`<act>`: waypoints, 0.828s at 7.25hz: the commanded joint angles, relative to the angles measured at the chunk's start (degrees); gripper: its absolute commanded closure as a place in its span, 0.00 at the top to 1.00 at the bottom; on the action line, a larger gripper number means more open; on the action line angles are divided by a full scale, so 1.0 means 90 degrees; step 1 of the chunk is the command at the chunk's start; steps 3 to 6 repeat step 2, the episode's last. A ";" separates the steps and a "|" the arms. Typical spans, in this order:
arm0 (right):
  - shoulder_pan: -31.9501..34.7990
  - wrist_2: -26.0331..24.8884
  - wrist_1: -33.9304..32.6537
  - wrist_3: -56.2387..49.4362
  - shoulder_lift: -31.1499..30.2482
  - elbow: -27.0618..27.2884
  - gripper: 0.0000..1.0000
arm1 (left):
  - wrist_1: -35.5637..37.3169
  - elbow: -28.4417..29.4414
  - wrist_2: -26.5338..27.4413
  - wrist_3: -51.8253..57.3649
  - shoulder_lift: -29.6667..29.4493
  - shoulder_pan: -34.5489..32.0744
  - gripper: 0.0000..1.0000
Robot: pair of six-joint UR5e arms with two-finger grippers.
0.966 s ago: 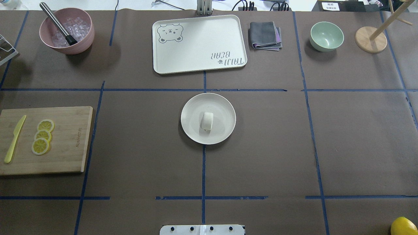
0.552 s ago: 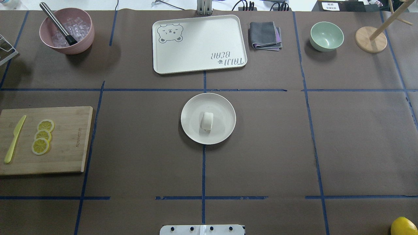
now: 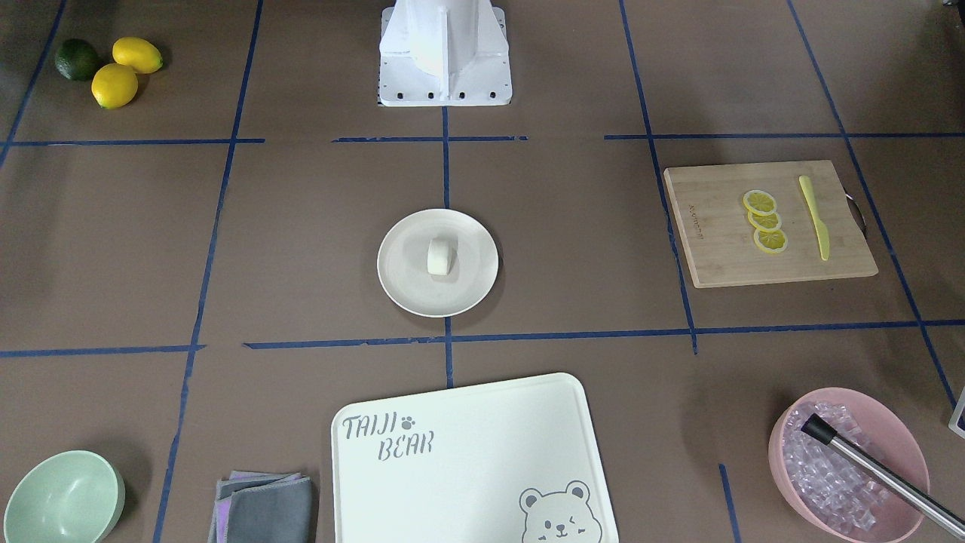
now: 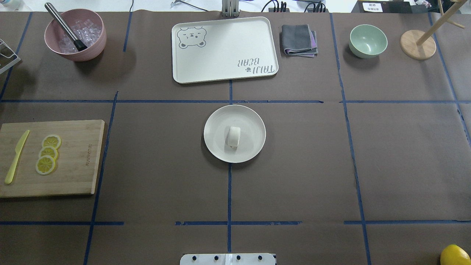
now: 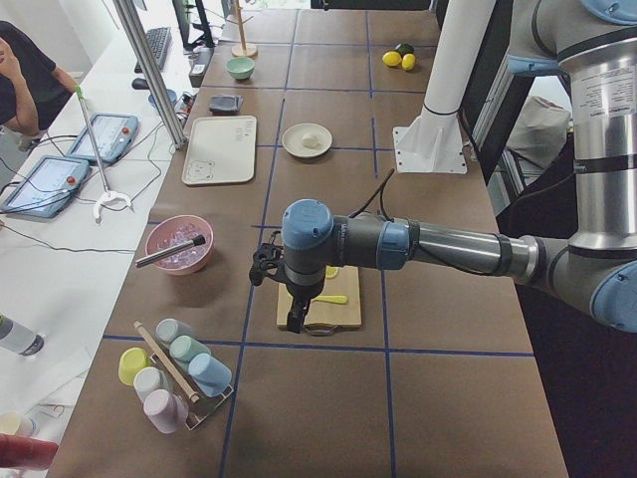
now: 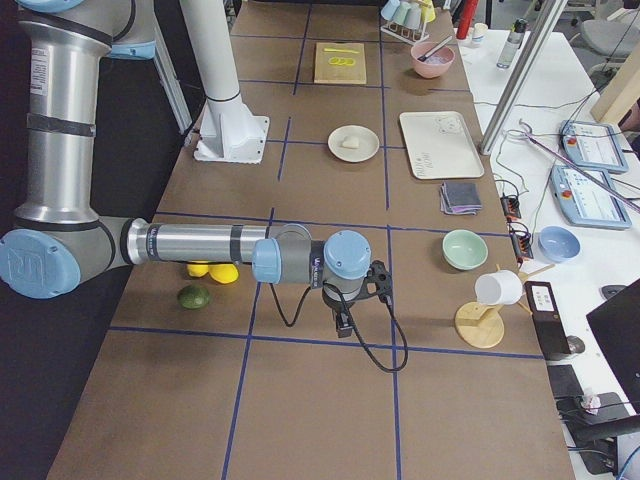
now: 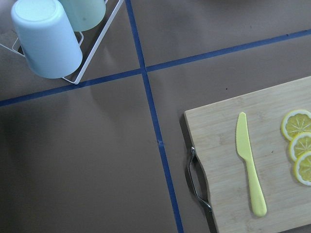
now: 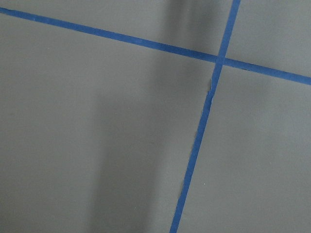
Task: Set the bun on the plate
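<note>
The small white bun [image 4: 233, 137] [image 3: 439, 256] rests on the round cream plate [image 4: 215, 149] [image 3: 399, 290] at the table's middle, a little off the plate's centre. Neither gripper shows in the overhead or front views. In the left side view my left gripper [image 5: 295, 319] hangs over the cutting board, far from the plate. In the right side view my right gripper [image 6: 343, 322] hovers well above bare brown table near the limes and lemons. Both grippers are open. Both wrist views show no fingers.
A bear-print tray [image 4: 224, 49], grey cloth [image 4: 298, 40], mint bowl [image 4: 368, 40] and pink bowl of ice [image 4: 75, 35] line the far side. A cutting board [image 4: 73, 158] with lemon slices [image 4: 48, 154] and a yellow knife [image 4: 16, 156] lies left. A cup rack [image 7: 53, 39] stands beyond it.
</note>
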 commanded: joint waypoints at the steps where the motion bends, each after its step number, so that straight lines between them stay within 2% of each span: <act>1: 0.0000 0.0000 -0.0002 0.0000 -0.0012 -0.0016 1.00 | -0.0023 -0.0220 0.0282 0.0004 0.0173 0.0012 1.00; 6: 0.0000 0.0000 0.0008 0.0010 -0.0003 -0.0006 1.00 | 0.0026 -0.0221 0.0302 0.0004 0.0163 0.0021 1.00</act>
